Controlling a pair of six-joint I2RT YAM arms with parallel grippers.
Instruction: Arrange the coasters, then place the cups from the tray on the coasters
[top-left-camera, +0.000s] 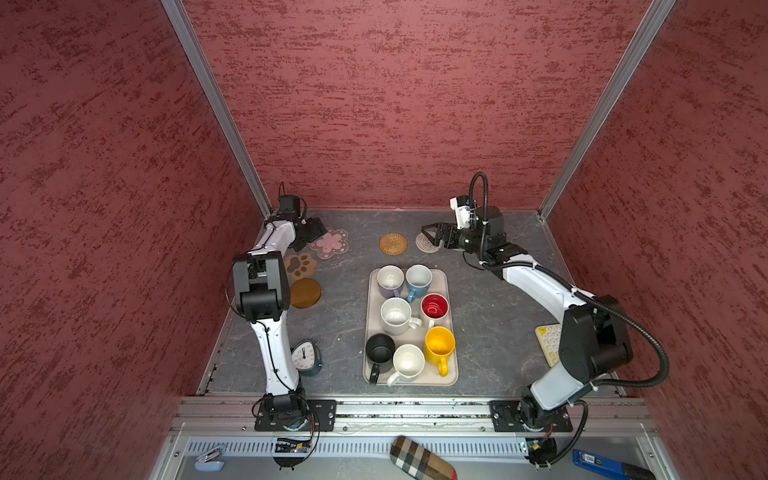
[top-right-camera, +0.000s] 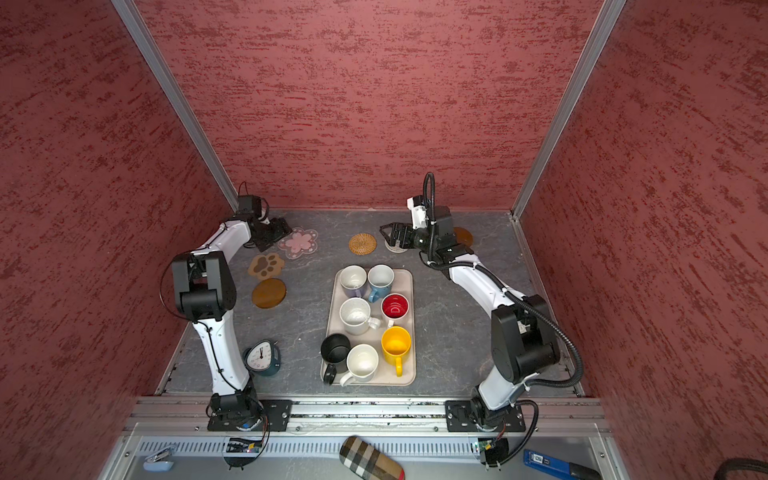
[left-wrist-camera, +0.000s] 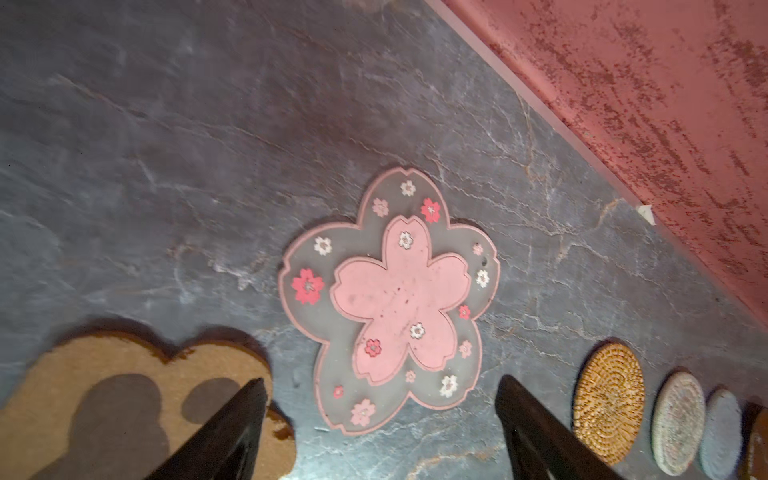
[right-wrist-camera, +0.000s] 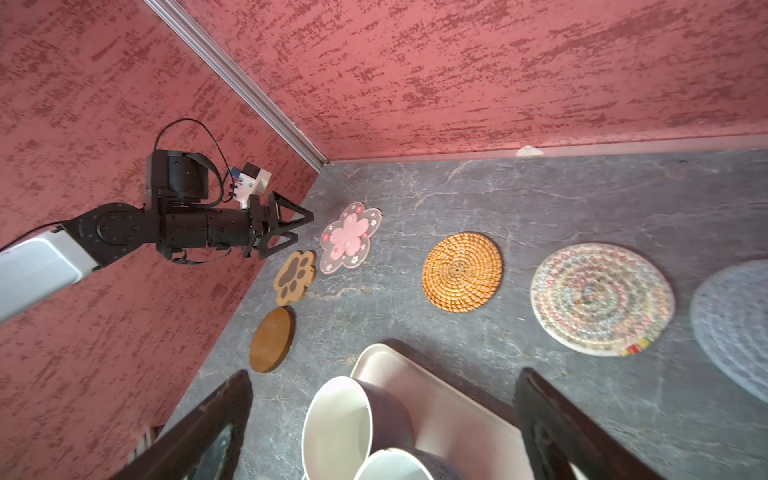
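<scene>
Seven cups stand on the beige tray (top-left-camera: 432, 379): lavender-grey (top-left-camera: 390, 280), light blue (top-left-camera: 418, 280), white (top-left-camera: 396, 316), red-inside (top-left-camera: 434, 308), yellow (top-left-camera: 439, 345), black (top-left-camera: 379, 349) and another white one (top-left-camera: 408, 363). Coasters lie along the back and left: pink flower (top-left-camera: 330, 243), tan paw (top-left-camera: 300, 267), brown disc (top-left-camera: 305, 293), rattan (top-left-camera: 393, 243), whitish woven (right-wrist-camera: 600, 299), grey-lavender (right-wrist-camera: 735, 324), and a second brown disc (top-right-camera: 462, 237). My left gripper (left-wrist-camera: 381, 379) is open, hovering at the flower coaster's edge. My right gripper (right-wrist-camera: 384, 373) is open above the woven coaster, holding nothing.
A small clock (top-left-camera: 305, 357) stands by the left arm's base. A cream calculator (top-left-camera: 548, 343) lies at the right, partly under the right arm. Red walls close in on three sides. A plaid case (top-left-camera: 422, 457) lies below the front rail.
</scene>
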